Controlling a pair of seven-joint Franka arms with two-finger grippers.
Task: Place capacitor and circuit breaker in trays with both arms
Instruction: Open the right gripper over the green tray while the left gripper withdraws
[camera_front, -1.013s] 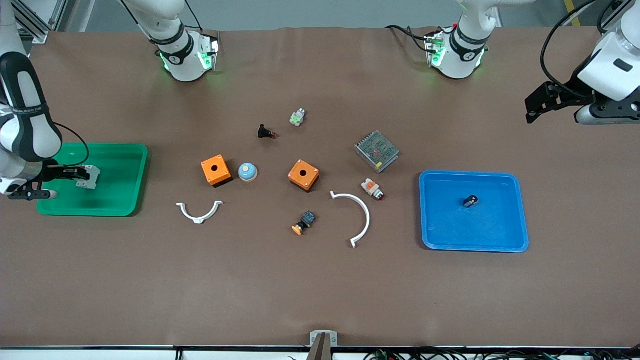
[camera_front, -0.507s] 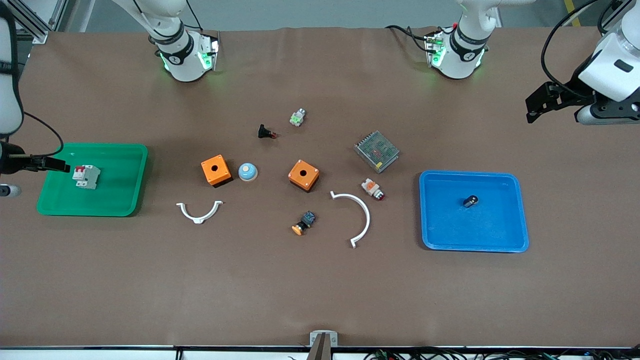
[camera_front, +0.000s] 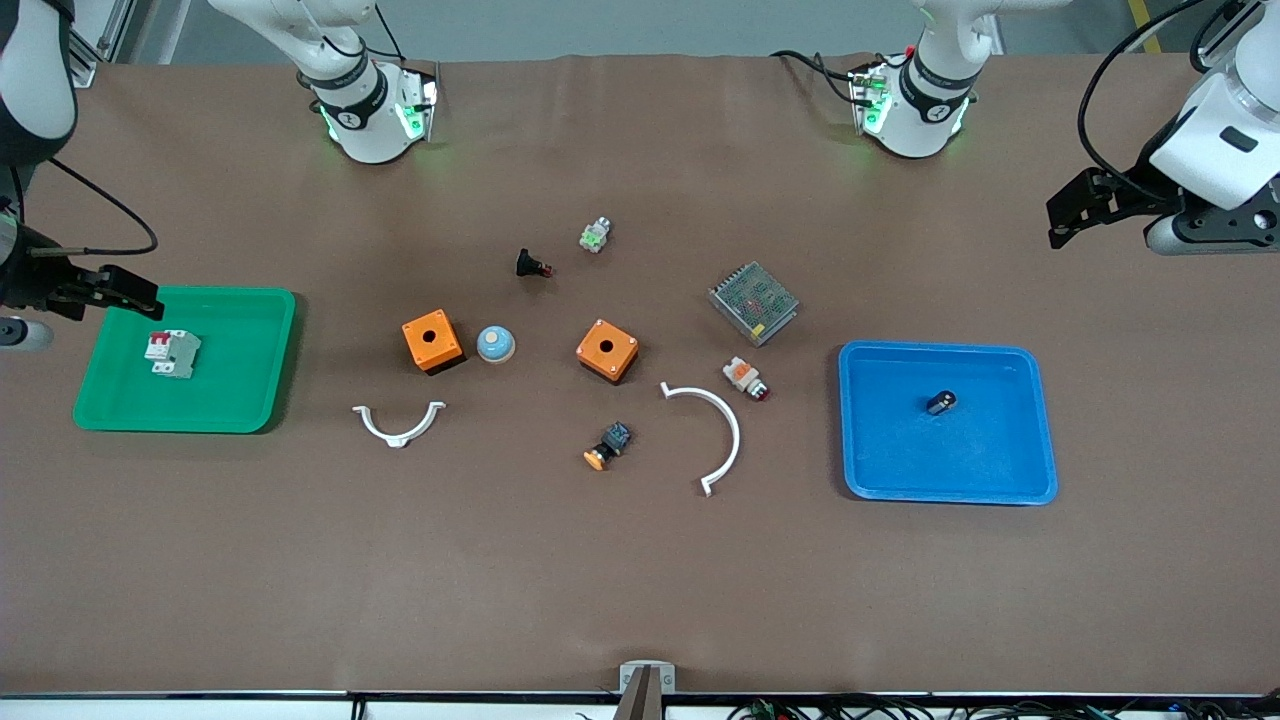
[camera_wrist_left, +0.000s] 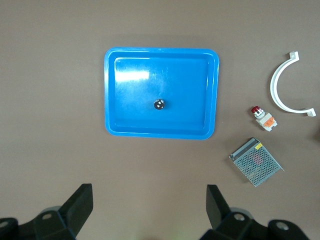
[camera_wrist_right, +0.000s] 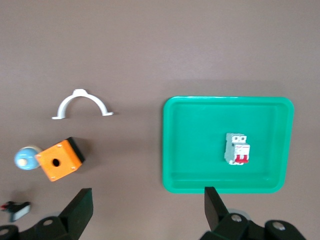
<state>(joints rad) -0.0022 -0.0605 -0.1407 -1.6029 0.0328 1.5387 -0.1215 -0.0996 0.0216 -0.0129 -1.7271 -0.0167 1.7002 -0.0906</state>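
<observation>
Glossy plastic blue tray and green tray — matt brown table.

Open tabletop below scattered parts

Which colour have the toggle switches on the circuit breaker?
Red, on the white-grey circuit breaker lying in the green tray; the right wrist view shows it best.

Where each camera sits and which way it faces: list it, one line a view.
Front view: high across the table, facing both arm bases; the right pincer is at the green tray, the left pincer is up at the table's other end.
Left wrist view: looks down past its open fingers at the capacitor in the blue tray.
Right wrist view: looks down past its open fingers at the circuit breaker.
Shared: all views show part of the table clutter; each tray appears in the front view and one wrist view.
</observation>
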